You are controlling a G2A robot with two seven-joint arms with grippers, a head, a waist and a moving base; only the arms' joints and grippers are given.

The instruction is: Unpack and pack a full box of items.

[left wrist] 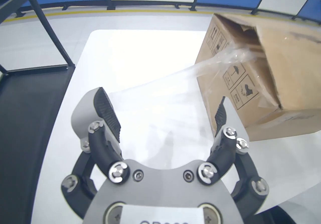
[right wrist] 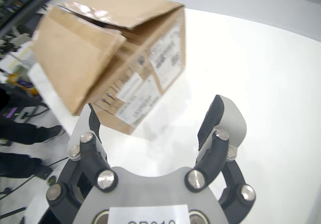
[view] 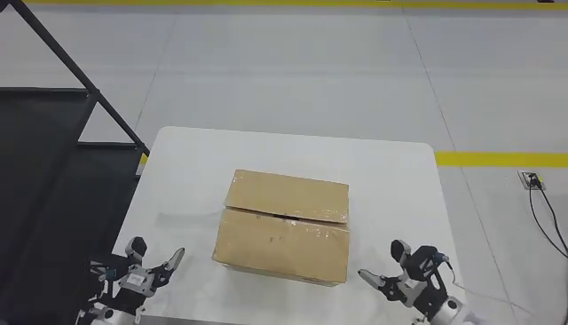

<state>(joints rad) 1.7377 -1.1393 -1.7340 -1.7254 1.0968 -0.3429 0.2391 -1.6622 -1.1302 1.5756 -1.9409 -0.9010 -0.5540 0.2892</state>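
Nearest the cameras, the left hand (left wrist: 161, 97) and the right hand (right wrist: 154, 103) are seen with fingers spread wide and nothing held between them; each is poised over the near edge of the white tabletop (view: 382, 174), one off each near corner of the box (view: 284, 227) and both apart from it; the cardboard box is set at the middle of the tabletop, slightly askew, with its top flaps (view: 284, 202) folded down but not sealed; a dark gap is visible under the upper flap at the end facing the right hand; since the box is said to be full, it is judged too heavy to be lifted by one hand, and sliding or lifting is best avoided; the walls are taken to be stiff, the flaps thin and bendable, so hold is best taken at a flap's free edge along the middle seam, where a finger can be slipped underneath; a sheet of clear film (left wrist: 225, 59) is trailed from the box's end toward the left hand, and is judged limp, slippery and easily torn if pinched hard; paper labels (right wrist: 163, 59) are stuck on the opposite end face, and no grip is offered by them
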